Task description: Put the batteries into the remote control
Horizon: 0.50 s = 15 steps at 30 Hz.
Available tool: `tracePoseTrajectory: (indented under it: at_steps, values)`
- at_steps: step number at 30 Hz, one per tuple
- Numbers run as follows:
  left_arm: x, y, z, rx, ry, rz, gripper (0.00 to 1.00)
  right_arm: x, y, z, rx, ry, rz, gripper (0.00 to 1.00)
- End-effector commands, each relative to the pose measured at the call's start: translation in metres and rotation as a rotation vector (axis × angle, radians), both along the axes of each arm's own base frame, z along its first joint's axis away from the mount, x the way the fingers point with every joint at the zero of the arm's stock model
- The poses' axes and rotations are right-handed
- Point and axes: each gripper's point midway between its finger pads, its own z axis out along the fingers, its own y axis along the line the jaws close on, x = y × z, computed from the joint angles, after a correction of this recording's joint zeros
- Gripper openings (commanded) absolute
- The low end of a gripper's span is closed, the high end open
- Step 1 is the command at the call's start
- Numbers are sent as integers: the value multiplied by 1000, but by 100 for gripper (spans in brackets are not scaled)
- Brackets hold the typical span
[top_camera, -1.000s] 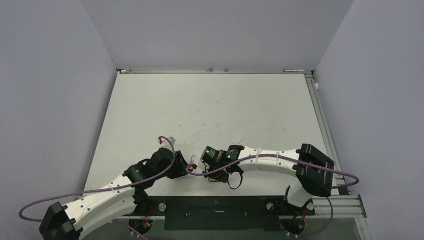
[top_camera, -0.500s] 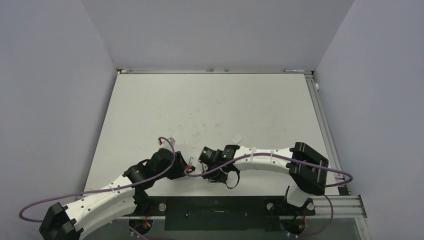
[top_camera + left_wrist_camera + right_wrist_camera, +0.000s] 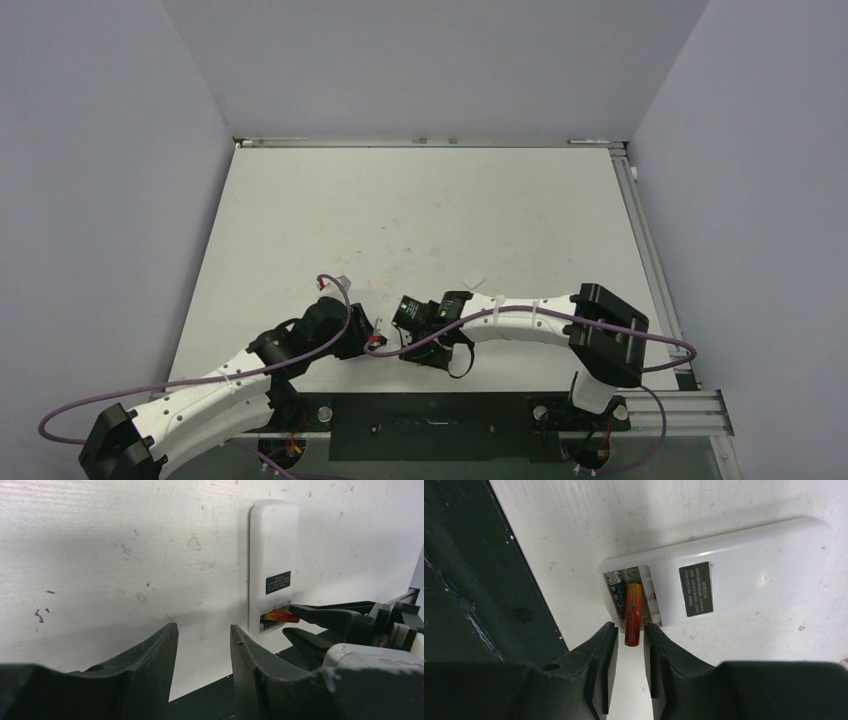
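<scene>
The right fingers (image 3: 606, 645) stand a little apart, their tips on either side of the near end of the reddish battery (image 3: 634, 610). A sliver of counter shows between the battery and one fingertip; whether the other tip touches it I cannot tell. The battery lies lengthwise in the open bay (image 3: 650, 597) at the end of the remote (image 3: 744, 565), with its near end sticking out past the remote's edge. Beside it in the bay is a dark strip, too small to make out. The remote lies flat on the white counter (image 3: 749, 650), plain back up. A black label (image 3: 695, 589) sits just past the bay, and the bay end is close to the black plate (image 3: 464, 580) along the counter's near edge. The left fingers (image 3: 155, 650) are apart, with counter showing between them. They are low over the counter, short of the remote and off to one side of it. From above, a white chip (image 3: 474, 277) lies on the counter beyond the right arm, apart from the remote.
</scene>
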Motion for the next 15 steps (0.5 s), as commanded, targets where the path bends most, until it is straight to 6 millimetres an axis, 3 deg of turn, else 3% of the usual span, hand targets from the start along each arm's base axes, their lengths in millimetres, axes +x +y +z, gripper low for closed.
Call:
tracePoseTrajectory:
  at_steps: [1,7,15]
  values:
    - [2,-3,3,-25,3,11,40,6,19,18,67,-34,1,29]
    - [1,-8,2,-27,12,-12,40,17,25,37,116,-97,-71,33]
    - [-2,-18,2,-57,28,-59,40,45,9,65,200,-218,-384,33]
